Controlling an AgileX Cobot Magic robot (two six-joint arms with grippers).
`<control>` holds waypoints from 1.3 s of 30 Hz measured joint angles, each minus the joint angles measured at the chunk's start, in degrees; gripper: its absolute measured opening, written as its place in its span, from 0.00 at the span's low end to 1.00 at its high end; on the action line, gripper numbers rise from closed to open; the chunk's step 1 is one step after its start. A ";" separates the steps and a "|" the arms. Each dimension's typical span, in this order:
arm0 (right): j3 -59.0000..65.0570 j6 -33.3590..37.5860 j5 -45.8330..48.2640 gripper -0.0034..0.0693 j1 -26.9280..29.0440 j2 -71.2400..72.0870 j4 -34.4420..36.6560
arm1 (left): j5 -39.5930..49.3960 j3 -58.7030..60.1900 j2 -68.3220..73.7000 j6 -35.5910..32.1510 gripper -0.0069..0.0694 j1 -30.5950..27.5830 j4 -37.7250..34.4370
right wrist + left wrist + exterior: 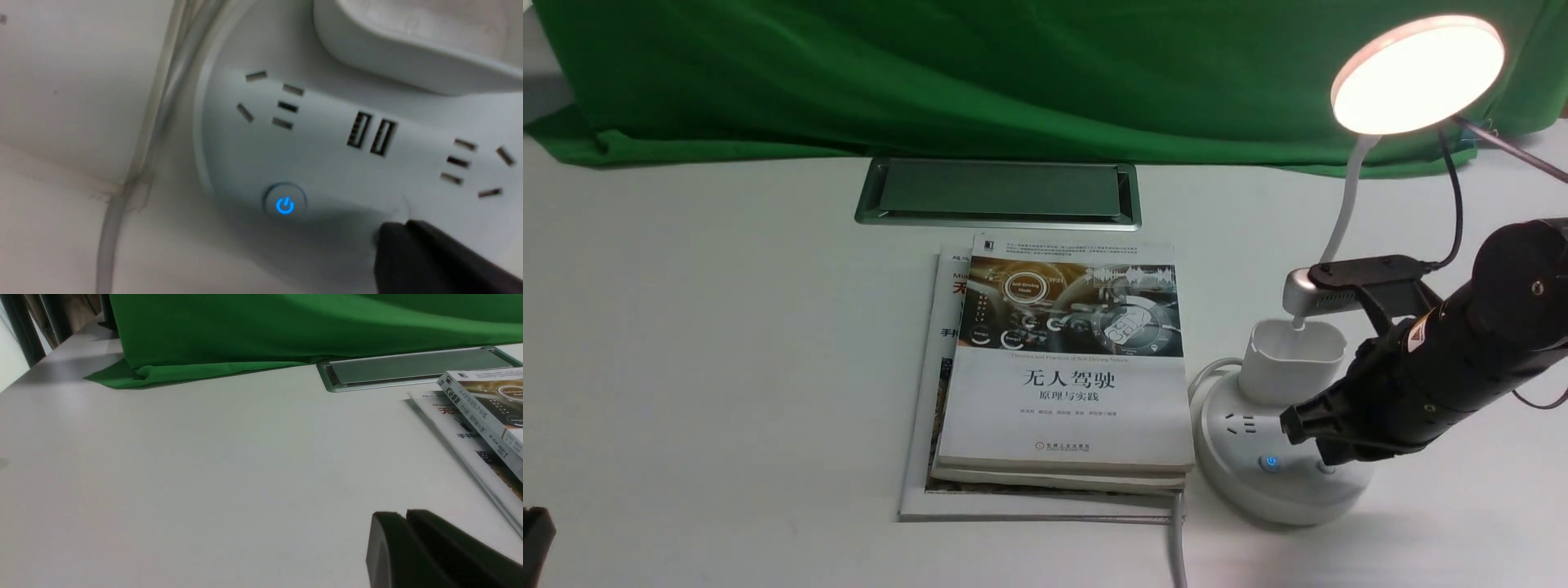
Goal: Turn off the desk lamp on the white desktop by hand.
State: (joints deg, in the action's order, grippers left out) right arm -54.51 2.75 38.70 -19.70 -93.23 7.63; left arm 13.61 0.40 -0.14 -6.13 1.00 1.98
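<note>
The desk lamp stands at the right of the white desktop [727,343]; its disc head [1417,73] glows brightly. Its round base [1241,490] carries sockets and a button lit blue [1268,462], which also shows in the right wrist view [284,205]. My right gripper [1294,425] is shut and empty. Its tips [398,230] sit at the second, unlit button beside the blue one and cover most of it; I cannot tell if they touch it. My left gripper [398,516] is shut and empty, raised over bare desktop at the front left.
A stack of books [1066,367] lies just left of the lamp base, with a narrow gap between them. The silver-framed hatch [998,192] sits behind the books, green cloth [1013,73] beyond. The lamp's white cord [1178,547] runs to the front edge. The cup holder [1290,359] rises behind my right gripper.
</note>
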 joint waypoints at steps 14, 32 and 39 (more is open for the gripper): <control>-1.26 -0.15 -2.97 0.10 0.80 -4.69 0.43 | 0.00 0.00 0.00 0.00 0.12 0.00 0.00; 5.18 -0.20 2.70 0.10 0.07 16.89 0.20 | 0.00 0.00 0.00 0.00 0.12 0.00 0.00; 13.85 -0.82 3.95 0.10 -0.04 31.52 -3.26 | 0.00 0.00 0.00 0.00 0.12 0.00 0.00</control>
State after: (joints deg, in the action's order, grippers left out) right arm -40.66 1.93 42.65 -19.74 -61.71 4.37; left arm 13.61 0.40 -0.14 -6.13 1.00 1.98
